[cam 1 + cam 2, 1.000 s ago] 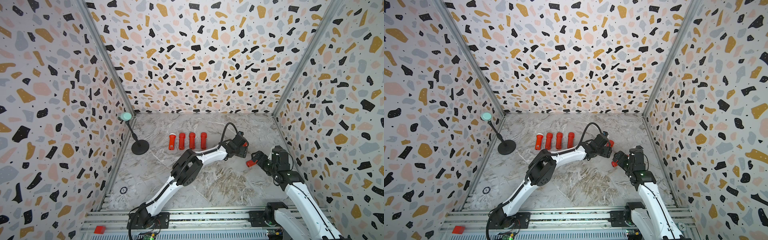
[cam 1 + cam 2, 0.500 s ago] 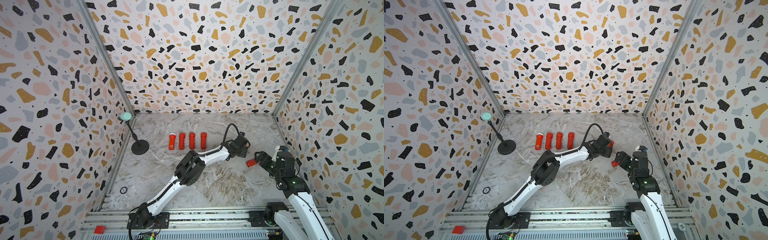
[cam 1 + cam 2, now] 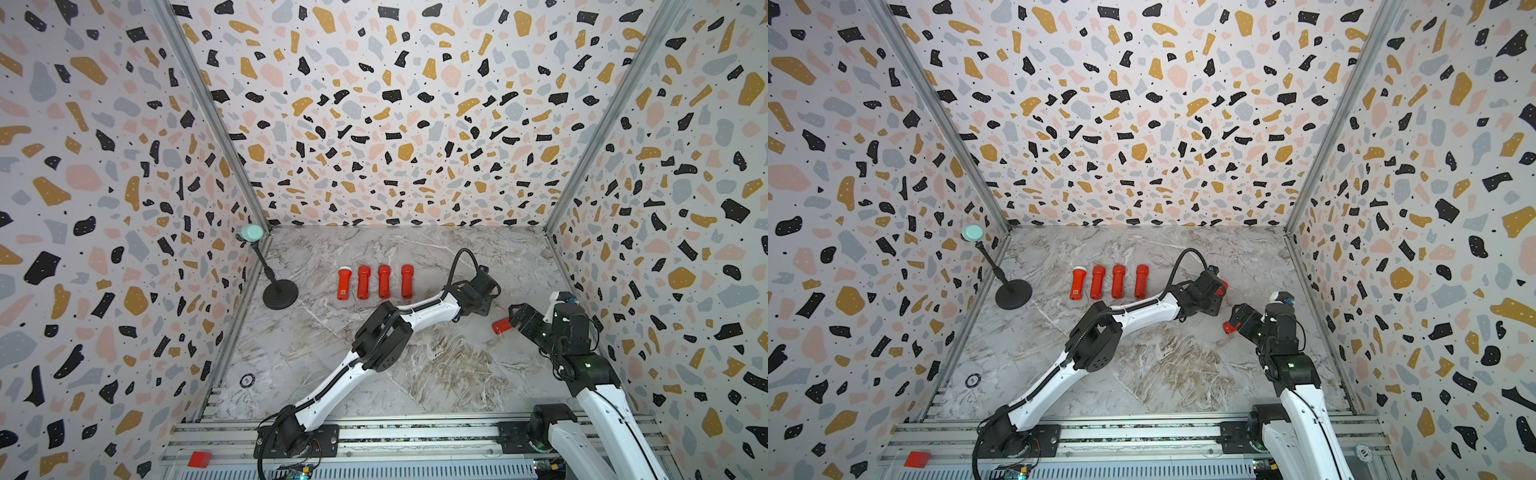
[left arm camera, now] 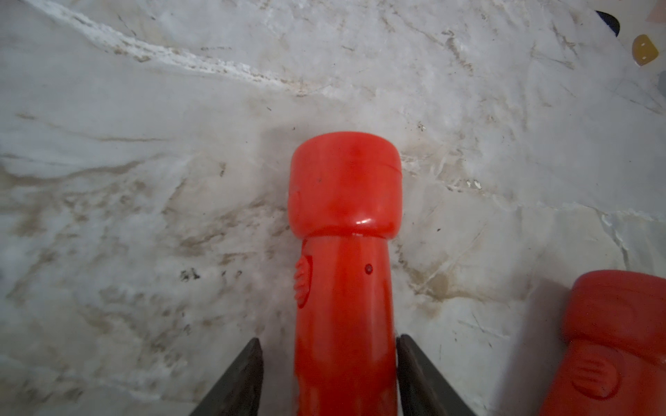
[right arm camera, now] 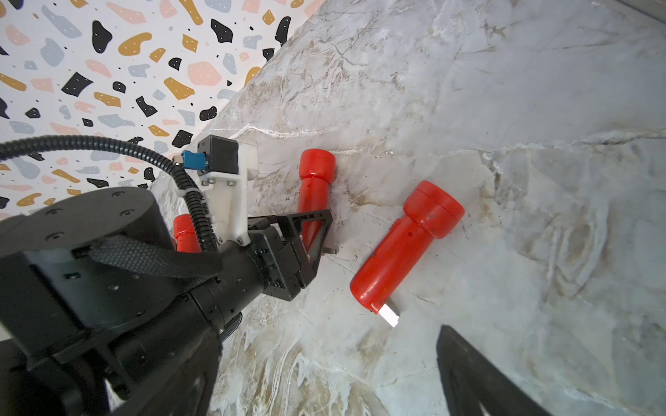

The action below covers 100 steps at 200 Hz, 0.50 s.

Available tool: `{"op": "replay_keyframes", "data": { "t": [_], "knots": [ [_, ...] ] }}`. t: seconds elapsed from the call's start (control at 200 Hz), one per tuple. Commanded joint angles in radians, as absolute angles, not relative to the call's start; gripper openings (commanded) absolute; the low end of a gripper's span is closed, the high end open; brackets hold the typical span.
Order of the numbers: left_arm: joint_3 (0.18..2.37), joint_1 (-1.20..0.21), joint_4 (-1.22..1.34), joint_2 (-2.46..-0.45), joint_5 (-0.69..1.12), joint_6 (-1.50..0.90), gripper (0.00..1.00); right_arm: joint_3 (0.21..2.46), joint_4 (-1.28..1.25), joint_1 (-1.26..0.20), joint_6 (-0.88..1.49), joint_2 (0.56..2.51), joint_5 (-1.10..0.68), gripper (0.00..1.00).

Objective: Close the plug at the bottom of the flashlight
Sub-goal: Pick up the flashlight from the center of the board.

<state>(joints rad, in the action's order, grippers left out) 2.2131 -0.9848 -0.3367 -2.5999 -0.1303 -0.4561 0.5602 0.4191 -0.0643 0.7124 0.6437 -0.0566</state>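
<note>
- Step in hand: left gripper (image 4: 328, 338) set astride the barrel of the straddled flashlight (image 4: 344, 187). This one lies flat on the desk (image 3: 436, 365) with its head pointing away from the arm.
- Left gripper, state: jaws apart, a sliver of gap showing on one side, not clamped. The flashlight's bottom end is hidden, so its plug cannot be judged.
- Task item: open-plug flashlight (image 5: 407, 248), lying loose on the desk just in front of the right gripper (image 3: 515, 320). It is near the straddled one but not touching it. Its white plug (image 5: 389, 314) sticks out of the bottom end, not closed.
- Right gripper, state: jaws wide apart, holding nothing.
- Next move, as judged: the left gripper should clamp squarely on the barrel so the round body does not roll. The white plug wants pressing flush into the bottom end, with the body steadied against the push.
- Flashlights: six, all red. Four lie side by side in the row of four (image 3: 384, 282) toward the back of the desk, plus the two listed above.
- Other items: one black stand (image 3: 280, 294) with a pale green top, one small round disc (image 3: 247, 380), and one red block (image 3: 199, 458) on the front rail (image 3: 374, 436).
</note>
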Motion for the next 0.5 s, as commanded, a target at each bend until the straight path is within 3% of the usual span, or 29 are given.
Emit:
{"op": "replay_keyframes", "data": {
  "t": [0.0,0.496],
  "knots": [
    [2.264,-0.992,-0.342,-2.619,-0.15,-0.442,0.59,0.584,0.431,-0.061,0.698,0.637,-0.059,0.95],
    [2.309,-0.993,-0.359,-2.655,-0.122,-0.437,0.53,0.58,0.422,-0.061,0.698,0.644,-0.073,0.95]
  ]
}}
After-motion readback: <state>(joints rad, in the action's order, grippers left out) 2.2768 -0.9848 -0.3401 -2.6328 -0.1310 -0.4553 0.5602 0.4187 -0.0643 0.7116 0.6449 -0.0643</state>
